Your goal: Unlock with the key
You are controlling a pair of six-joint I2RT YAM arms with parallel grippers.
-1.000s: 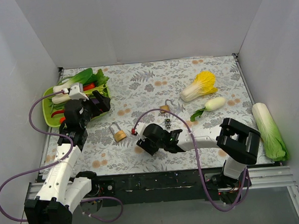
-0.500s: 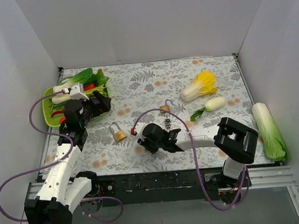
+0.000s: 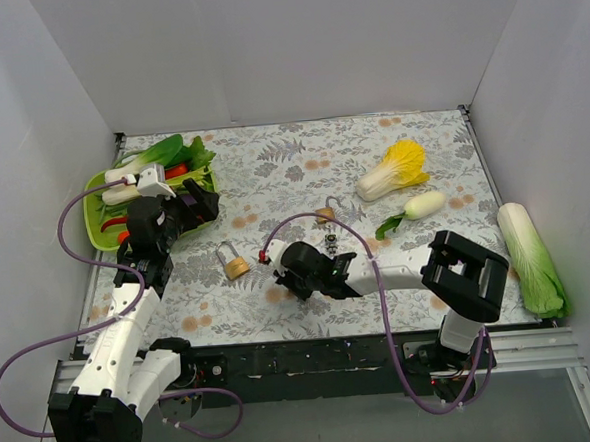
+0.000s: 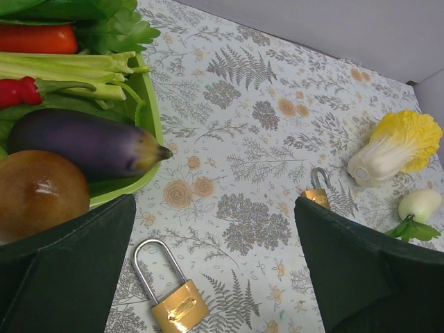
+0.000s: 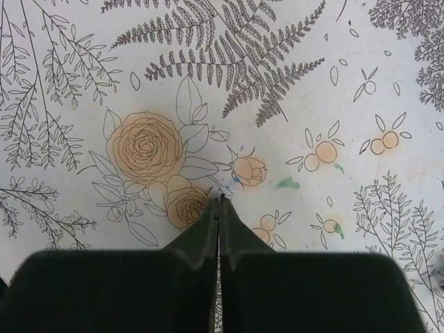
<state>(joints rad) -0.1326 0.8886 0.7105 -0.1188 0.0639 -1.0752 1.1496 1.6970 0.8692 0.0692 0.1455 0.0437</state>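
The key [image 3: 330, 244] lies loose on the table [image 3: 301, 150] near its middle, just on the near side of the second padlock [image 3: 325, 215] and just beyond the right forearm; no fingers touch it.

The right gripper [image 5: 220, 201] has its fingers pressed together, tips low over a printed rose; from above, the right gripper [image 3: 280, 278] sits left of the key, apart from it, between the key and the first padlock [image 3: 235, 263]. The left gripper [image 4: 214, 201] is spread wide above the cloth, holding nothing; the first padlock [image 4: 177, 305] lies shackle-up between its fingers, and the green tray [image 4: 142, 104] with an aubergine [image 4: 83, 142] lies at the far-left corner. A yellow-topped cabbage [image 3: 397, 170] and a small white vegetable [image 3: 414, 207] lie toward the right edge; a long cabbage [image 3: 533, 257] lies along it.

Compared with a second ago, the right gripper has closed its fingers; key, padlocks and left arm are unchanged.

A purple cable [image 3: 305, 220] arches over the key's area; the second padlock [image 4: 318, 195] is half hidden behind a left finger; neither wrist view shows the key.
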